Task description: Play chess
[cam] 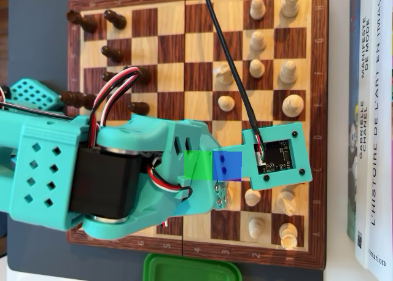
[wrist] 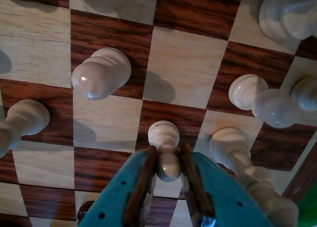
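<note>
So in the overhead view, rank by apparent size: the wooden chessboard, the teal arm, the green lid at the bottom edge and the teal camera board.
1. Wooden chessboard
2. Teal arm, though it sits nearer the camera
3. Green lid, partly cut off, so unsure
4. Teal camera board

dark grey tabletop [cam: 37,262], books [cam: 371,109] along the overhead view's right edge, green lid [cam: 190,269] below

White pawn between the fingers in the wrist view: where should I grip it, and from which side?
Grip the white pawn on the narrow neck just under its round head, coming straight down from above. It stands upright, and the gripper already straddles it, one finger on each side. The neck is slimmer than the head, so it should not slip out upward. Neighbouring white pieces stand close, so a sideways approach looks risky.
</note>
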`<state>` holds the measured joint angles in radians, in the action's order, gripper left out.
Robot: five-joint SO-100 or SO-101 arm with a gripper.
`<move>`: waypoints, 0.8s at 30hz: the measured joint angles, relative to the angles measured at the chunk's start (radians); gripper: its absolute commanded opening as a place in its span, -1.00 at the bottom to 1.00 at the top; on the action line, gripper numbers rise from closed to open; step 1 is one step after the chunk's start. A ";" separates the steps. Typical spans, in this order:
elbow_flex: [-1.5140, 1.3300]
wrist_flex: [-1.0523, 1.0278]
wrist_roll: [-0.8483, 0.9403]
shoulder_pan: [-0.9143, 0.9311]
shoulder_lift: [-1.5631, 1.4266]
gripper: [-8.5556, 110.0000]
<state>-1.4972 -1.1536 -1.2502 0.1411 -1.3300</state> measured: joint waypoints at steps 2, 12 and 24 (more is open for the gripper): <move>0.000 0.000 0.000 0.000 0.000 -0.75; 0.000 0.000 0.000 0.000 0.000 -0.75; -0.029 -0.002 0.000 0.000 -0.072 -0.82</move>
<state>-1.5263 -1.1551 -1.2502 0.1411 -1.4021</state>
